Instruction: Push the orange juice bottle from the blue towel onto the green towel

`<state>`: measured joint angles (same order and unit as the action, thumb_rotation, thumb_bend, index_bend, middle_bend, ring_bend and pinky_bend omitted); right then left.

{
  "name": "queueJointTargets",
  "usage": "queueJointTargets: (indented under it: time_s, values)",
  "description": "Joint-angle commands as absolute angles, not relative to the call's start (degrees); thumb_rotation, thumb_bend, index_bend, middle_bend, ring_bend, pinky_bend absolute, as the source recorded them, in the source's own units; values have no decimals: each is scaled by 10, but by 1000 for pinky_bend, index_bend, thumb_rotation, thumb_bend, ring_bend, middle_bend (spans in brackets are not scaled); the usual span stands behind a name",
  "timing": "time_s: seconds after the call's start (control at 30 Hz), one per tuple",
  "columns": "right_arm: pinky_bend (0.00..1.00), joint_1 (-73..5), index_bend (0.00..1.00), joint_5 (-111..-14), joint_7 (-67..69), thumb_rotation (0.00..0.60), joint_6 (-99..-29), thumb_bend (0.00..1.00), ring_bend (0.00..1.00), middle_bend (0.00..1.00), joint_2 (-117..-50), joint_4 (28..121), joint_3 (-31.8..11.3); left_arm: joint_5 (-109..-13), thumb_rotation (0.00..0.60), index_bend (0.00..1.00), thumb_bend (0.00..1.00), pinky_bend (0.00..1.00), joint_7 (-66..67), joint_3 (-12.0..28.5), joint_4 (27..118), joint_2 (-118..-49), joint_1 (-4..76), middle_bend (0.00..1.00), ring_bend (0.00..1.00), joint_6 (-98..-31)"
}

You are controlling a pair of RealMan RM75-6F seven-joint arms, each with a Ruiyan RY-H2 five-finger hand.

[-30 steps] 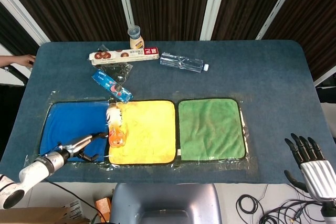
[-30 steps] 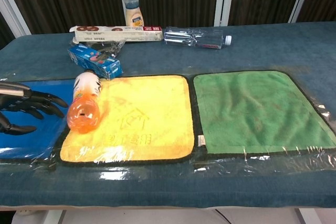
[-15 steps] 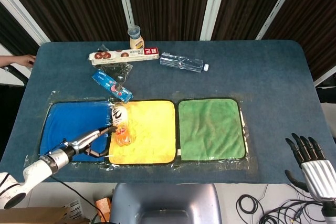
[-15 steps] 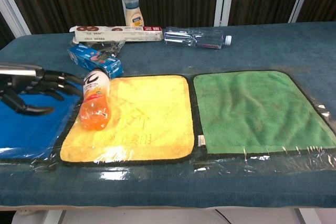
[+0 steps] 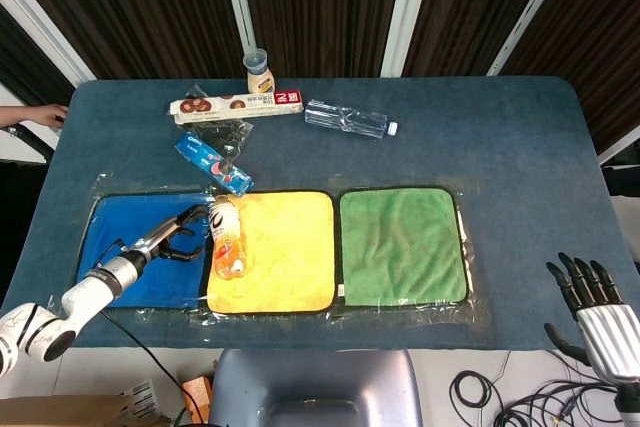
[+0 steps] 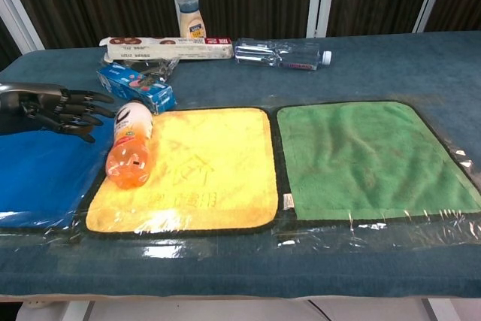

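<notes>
The orange juice bottle [image 5: 226,239] [image 6: 128,146] lies on its side on the left edge of the yellow towel [image 5: 280,252] [image 6: 197,173], white-labelled end towards the back. My left hand [image 5: 168,241] [image 6: 58,108] hovers over the blue towel [image 5: 125,247] [image 6: 37,182], fingers spread and pointing at the bottle's left side; I cannot tell if they touch it. The green towel [image 5: 402,245] [image 6: 368,155] lies to the right of the yellow one. My right hand [image 5: 590,299] hangs past the table's front right corner, fingers apart and empty.
Along the back stand a small drink bottle [image 5: 259,71] [image 6: 189,14], a long biscuit box [image 5: 236,104] [image 6: 169,48] and a clear water bottle [image 5: 346,119] [image 6: 279,54]. A blue packet [image 5: 213,165] [image 6: 136,86] lies just behind the towels. A person's hand [image 5: 36,115] rests at the left table edge.
The bottle rolled right onto the yellow towel, then settled slightly back left. My left hand moved from the front of the blue towel towards the back, alongside the bottle.
</notes>
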<state>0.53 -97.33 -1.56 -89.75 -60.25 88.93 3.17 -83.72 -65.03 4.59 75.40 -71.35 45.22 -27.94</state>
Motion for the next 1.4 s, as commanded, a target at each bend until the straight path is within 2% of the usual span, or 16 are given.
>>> queueJointTargets:
  time_s: [0.03, 0.33, 0.5, 0.7, 0.87, 1.2, 1.4]
  values:
    - [0, 5, 0, -973, -16, 600, -897, 227, 0, 0, -602, 890, 32, -849, 600, 27, 437, 297, -672, 41, 744, -719, 466, 100, 98, -266]
    - [0, 4, 0, -971, -19, 600, -893, 227, 0, 0, -603, 891, 31, -860, 600, 6, 442, 363, -736, 43, 763, -716, 479, 85, 74, -276]
    - [0, 4, 0, -972, -20, 600, -893, 227, 0, 0, -603, 892, 31, -840, 600, 0, 462, 363, -746, 52, 771, -720, 474, 22, 10, -296]
    - [0, 5, 0, -973, -16, 600, -896, 227, 0, 0, -603, 890, 32, -841, 600, 0, 485, 370, -765, 57, 799, -719, 464, 17, 4, -326]
    - [0, 5, 0, -976, -16, 600, -898, 227, 0, 0, -602, 890, 33, -863, 600, 0, 489, 370, -776, 45, 799, -721, 479, 20, 4, -312]
    - [0, 6, 0, -977, -13, 600, -899, 227, 0, 0, -602, 888, 33, -902, 600, 0, 491, 341, -817, 11, 786, -722, 506, 132, 136, -297]
    - [0, 6, 0, -977, -11, 600, -901, 227, 0, 0, -601, 888, 33, -907, 600, 0, 489, 338, -823, -4, 784, -716, 519, 143, 145, -294]
